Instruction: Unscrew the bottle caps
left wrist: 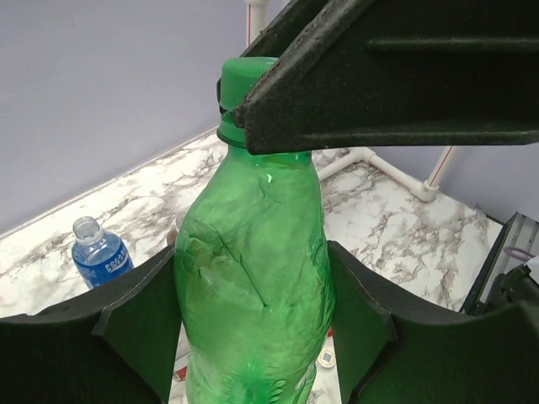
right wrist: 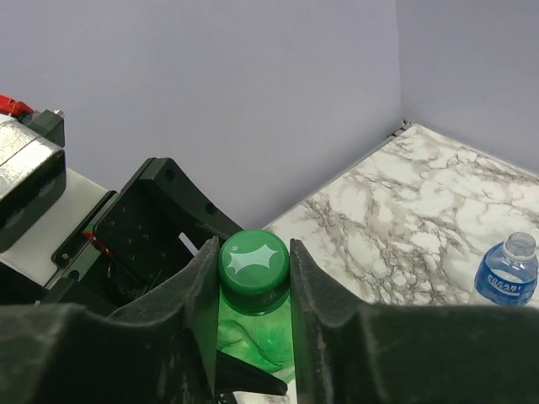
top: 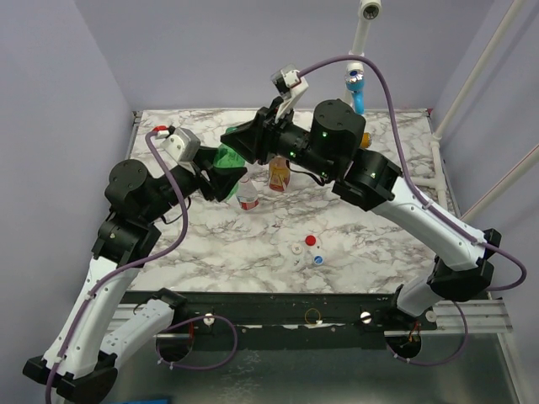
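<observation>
The right end effector (right wrist: 253, 278) is narrowed onto the green cap (right wrist: 253, 263), one finger pressed against each side of it and the cap's top face turned towards the wrist camera. Just below, the left end effector (left wrist: 253, 324) clamps the body of the green bottle (left wrist: 253, 244), its pads touching both flanks, so the two grips sit one above the other along the same bottle.

The bottle's long axis runs from the left arm's grip straight up into the right arm's jaws. The coming twist turns on that line: the right wrist should roll about it while the left holds the body against turning. The thin wall is already creased and may give under the grip.

Further out, three loose caps, red (top: 310, 240), white (top: 299, 250) and bluish-white (top: 318, 259), lie together on the near middle of the surface (top: 236, 244). The red-white bottle (top: 247, 196) and the amber bottle (top: 280, 175) stand just near of the joined arms. The blue-label bottle (right wrist: 508, 271) stands at the far middle, behind the joined grippers, uncapped. Open room lies to the near side.
</observation>
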Controlling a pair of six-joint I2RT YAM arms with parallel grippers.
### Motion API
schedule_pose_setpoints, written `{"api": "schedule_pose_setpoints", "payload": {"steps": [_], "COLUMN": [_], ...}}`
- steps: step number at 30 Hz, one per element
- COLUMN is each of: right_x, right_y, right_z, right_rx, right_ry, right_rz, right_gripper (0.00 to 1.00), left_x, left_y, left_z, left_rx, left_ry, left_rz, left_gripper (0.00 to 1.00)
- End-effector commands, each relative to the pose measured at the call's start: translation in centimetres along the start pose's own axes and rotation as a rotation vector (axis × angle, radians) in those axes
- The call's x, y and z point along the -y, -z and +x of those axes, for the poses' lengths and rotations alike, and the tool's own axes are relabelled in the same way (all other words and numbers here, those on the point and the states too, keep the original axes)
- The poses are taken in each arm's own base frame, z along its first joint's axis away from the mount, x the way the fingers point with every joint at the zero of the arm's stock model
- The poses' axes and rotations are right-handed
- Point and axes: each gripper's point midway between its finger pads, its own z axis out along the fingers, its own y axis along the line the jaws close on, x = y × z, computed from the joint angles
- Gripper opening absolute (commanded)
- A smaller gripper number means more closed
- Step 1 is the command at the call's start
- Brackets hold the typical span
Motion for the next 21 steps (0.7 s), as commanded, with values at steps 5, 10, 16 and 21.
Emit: {"api": "schedule_pose_setpoints", "payload": {"steps": [5,10,16,21], "right_x": [-1.8,-8.4,-13.4,-12.8], "right_y": [1.6,6.1,11.3,10.9], "right_z": [-1.8,-1.8,-0.7,-0.5], "right_rx": [0.071,0.108,0.082,0.062], "right_ry": [0.032,0.132,0.180,0.174], "right_rz": [-0.105,-0.522,-0.911,-0.864], "right_gripper": [0.08,0.01,0.01,0.02], "left_x": [1.8,7.0,12.1,12.4], "left_y": [0.4,1.7,4.4,4.7], "left_z": [-0.4,-1.6,-3.5,-3.8], "left_rx": [0.003,-0.032,-0.119,-0.121], "left_ry": [0.035,0.161,0.319,0.318], "left_rz": [0.086,0.356,0.649,0.672], "left_gripper": [0.00,0.00,0.00,0.00]}}
